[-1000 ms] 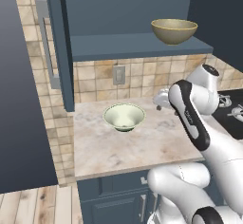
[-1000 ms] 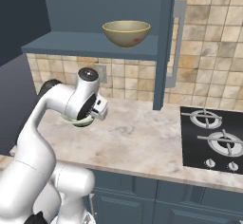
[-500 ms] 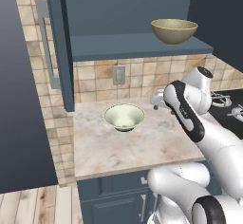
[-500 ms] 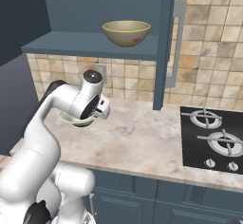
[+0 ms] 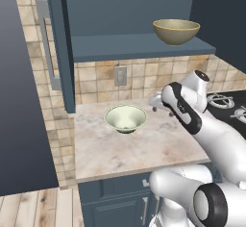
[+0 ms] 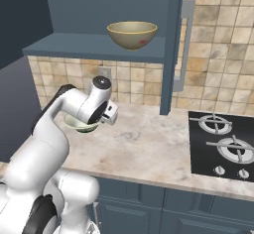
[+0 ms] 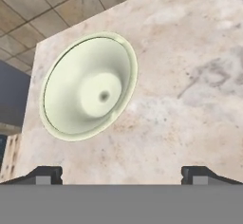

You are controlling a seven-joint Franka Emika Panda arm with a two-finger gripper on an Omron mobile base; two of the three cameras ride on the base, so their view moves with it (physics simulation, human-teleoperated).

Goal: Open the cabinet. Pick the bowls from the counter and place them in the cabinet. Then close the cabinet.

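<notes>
The cabinet (image 5: 139, 45) stands open, its doors (image 5: 58, 43) swung wide. The mustard bowl (image 5: 176, 31) (image 6: 132, 33) rests on its shelf. The pale cream-green bowl (image 5: 126, 119) (image 7: 90, 88) sits upright on the counter (image 5: 125, 149), partly hidden behind the arm in the right base view (image 6: 79, 125). My gripper (image 5: 160, 103) (image 7: 122, 175) hovers to the right of this bowl, above the stone. It is open, the fingertips (image 7: 45, 174) far apart with nothing between them.
A black stovetop (image 6: 223, 146) lies at the counter's right end. The right cabinet door with its silver handle (image 6: 181, 44) juts out over the counter. A tiled wall with an outlet (image 5: 120, 76) backs the counter, and a dark tall unit (image 5: 19, 101) stands left.
The arm has swung a little leftward, nearer the cream-green bowl. Both bowls and the cabinet doors stay where they were, and the jaws stay wide.
</notes>
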